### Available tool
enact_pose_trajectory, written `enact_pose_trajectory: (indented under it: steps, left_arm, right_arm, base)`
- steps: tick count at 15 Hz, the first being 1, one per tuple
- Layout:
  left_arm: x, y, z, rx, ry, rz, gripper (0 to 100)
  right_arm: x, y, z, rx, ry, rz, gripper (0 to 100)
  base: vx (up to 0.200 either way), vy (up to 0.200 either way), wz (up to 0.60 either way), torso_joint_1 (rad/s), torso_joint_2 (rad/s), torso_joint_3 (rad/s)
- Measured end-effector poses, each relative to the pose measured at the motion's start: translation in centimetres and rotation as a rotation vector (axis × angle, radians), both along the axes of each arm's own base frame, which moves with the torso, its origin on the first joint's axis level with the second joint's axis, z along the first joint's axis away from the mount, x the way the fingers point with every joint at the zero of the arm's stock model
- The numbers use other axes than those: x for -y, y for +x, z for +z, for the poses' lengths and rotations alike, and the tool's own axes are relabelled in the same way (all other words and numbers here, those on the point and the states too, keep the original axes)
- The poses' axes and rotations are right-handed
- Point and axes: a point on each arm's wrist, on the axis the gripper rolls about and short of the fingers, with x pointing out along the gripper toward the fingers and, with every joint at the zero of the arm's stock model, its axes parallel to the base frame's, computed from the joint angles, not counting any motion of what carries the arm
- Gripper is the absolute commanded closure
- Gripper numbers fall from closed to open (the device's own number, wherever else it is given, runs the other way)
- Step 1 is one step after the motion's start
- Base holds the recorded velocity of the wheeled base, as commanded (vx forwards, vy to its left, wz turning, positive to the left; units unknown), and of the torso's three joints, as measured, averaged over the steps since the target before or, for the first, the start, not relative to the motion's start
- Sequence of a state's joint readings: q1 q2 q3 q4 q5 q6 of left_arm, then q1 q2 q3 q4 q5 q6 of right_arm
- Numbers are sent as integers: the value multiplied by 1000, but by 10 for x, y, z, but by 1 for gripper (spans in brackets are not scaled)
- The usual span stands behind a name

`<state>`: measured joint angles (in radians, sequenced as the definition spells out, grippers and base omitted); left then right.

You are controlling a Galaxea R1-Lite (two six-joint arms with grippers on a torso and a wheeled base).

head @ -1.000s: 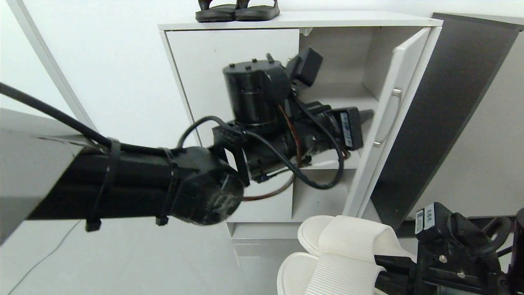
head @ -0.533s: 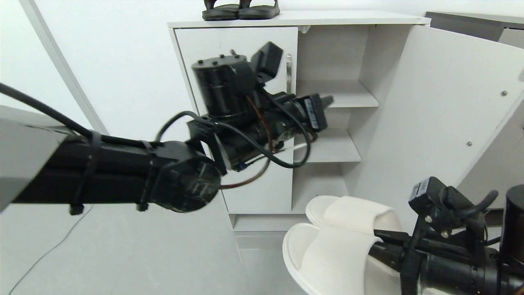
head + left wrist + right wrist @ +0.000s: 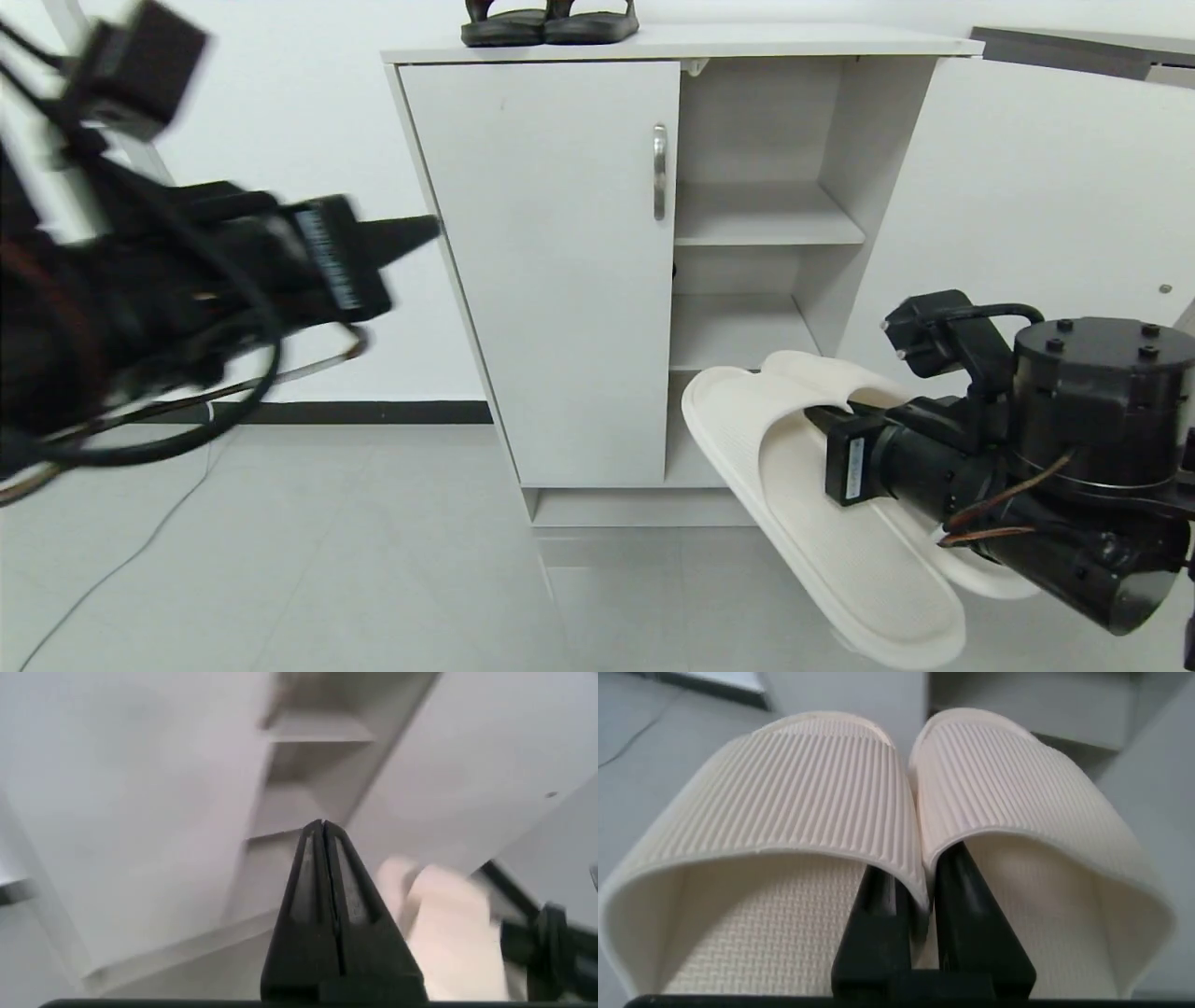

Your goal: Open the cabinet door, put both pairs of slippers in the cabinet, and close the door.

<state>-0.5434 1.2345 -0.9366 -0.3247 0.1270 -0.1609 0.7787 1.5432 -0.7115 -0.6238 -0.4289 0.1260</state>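
Observation:
The white cabinet (image 3: 551, 280) has its left door shut and its right door (image 3: 1027, 187) swung wide open, showing bare shelves (image 3: 761, 219). A black pair of slippers (image 3: 546, 23) rests on the cabinet top. My right gripper (image 3: 814, 417) is shut on the white pair of slippers (image 3: 822, 495), pinching the two inner strap edges together (image 3: 915, 873), and holds them tilted just in front of the lower open compartment. My left gripper (image 3: 415, 231) hangs shut and holding nothing, left of the cabinet. From the left wrist, its fingertips (image 3: 324, 831) point toward the shelves, with the white slippers (image 3: 439, 924) off to one side.
The shut door's metal handle (image 3: 659, 173) runs upright beside the open half. Grey floor (image 3: 373, 560) spreads in front of the cabinet, with a thin cable (image 3: 112, 569) lying on it at the left. A white wall stands behind.
My left arm has swung away from the open compartment to the left of the cabinet. The right door has gone wide open. My right gripper has lifted the white slippers toward the lower shelves.

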Motion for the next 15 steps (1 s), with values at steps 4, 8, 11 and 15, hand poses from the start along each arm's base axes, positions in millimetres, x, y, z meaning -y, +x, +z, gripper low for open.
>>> enact_pose_trajectory:
  steps: [4,8,11,15]
  left_arm:
    - [-91,-125,-25,2,43,416,100]
    - [-107,-193,-120,-53,127,724,100]
    - [-106,-196,-186,-87,136,857,100]
    - [-102,-189,-221,22,172,666,100]
  right_arm:
    - [-6,7,-3,-6,-11,-20,100]
    - [-7,6,-8,-18,-25,-20,100]
    - [-9,4,-9,-18,-29,-13,100]
    - [-12,1,-12,-24,-36,2,100]
  base:
    - [0,0,0,0,0,0]
    - [0,0,0,0,0,0]
    - [0,0,0,0,0,0]
    - [0,0,0,0,0,0]
